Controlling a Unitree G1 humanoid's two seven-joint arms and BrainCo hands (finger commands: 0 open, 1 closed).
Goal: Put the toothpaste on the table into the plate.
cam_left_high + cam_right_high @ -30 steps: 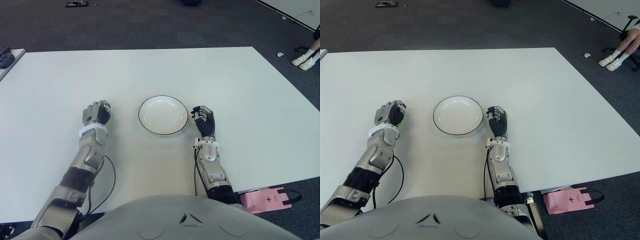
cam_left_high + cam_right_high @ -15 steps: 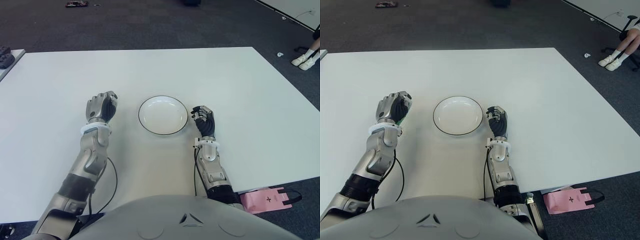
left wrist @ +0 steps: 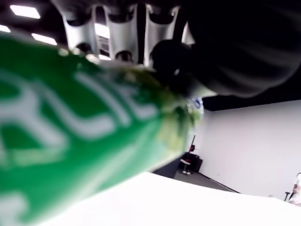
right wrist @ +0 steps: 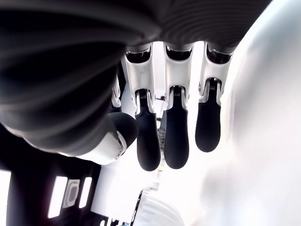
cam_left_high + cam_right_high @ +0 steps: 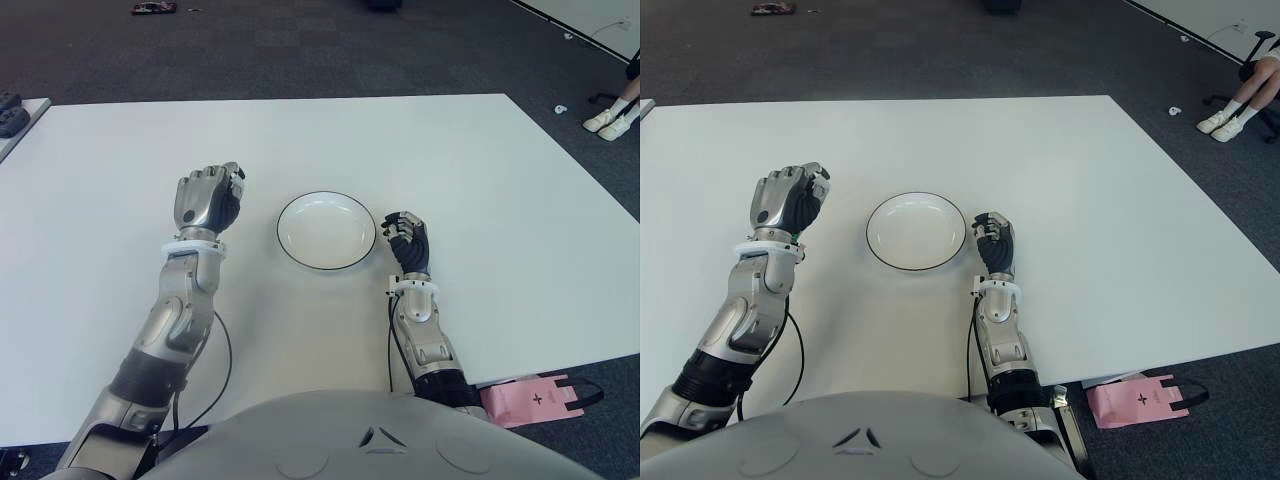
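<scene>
Two hands show in the head views, and only the left hand (image 5: 208, 197) holds anything. It is raised above the white desk (image 5: 120, 160), closed into a fist, just to the left of the plate (image 5: 326, 231) and apart from it. Its own wrist view shows the fingers (image 3: 123, 28) wrapped over a green toothpaste (image 3: 70, 141) tube with white lettering, which fills much of that picture. The tube's long axis runs across the palm, crosswise to the fingers; which end is the cap cannot be told, since the tube is blurred and partly cut off. From the head views the tube is almost wholly hidden inside the fist.

The plate is white with a dark rim, round, holding nothing, near the middle of the desk in front of the robot.

The right hand (image 5: 408, 243) shows just to the right of the plate, near its rim, fingers loosely bent and holding nothing, as its wrist view confirms.

On the dark floor past the desk's near right edge lies a pink bag (image 5: 530, 398). At the far right a person's feet (image 5: 611, 120) in white shoes are visible.
</scene>
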